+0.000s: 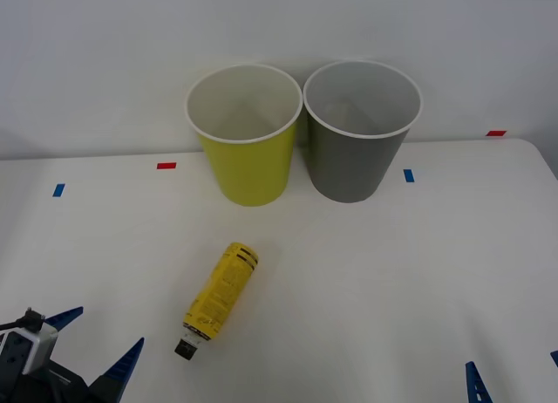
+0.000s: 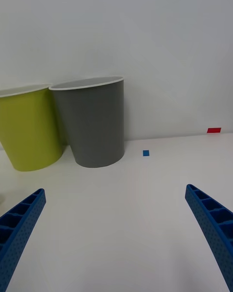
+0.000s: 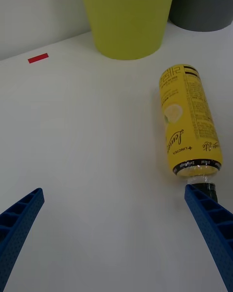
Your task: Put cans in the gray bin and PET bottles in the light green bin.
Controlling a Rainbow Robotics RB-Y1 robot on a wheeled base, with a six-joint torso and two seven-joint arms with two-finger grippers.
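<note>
A white counter (image 1: pixel 366 272) is carrying the light green bin (image 1: pixel 245 134) and gray bin (image 1: pixel 360 130) side by side at the wall, the PET bottle (image 1: pixel 220 290) lying before them, cap nearest the left pincer (image 1: pixel 98 342), spread wide; the right pincer (image 2: pixel 116 224) is waiting, equally apart.

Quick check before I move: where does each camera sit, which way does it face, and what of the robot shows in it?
Front: above the arms, looking down at the table, both bins and the lying yellow bottle; left pincer and right pincer's fingertips show low.
Right wrist: low over the table, facing the gray bin and light green bin; open right pincer.
Left wrist: angled down at the bottle; open left pincer.
All three share the bins.
</note>
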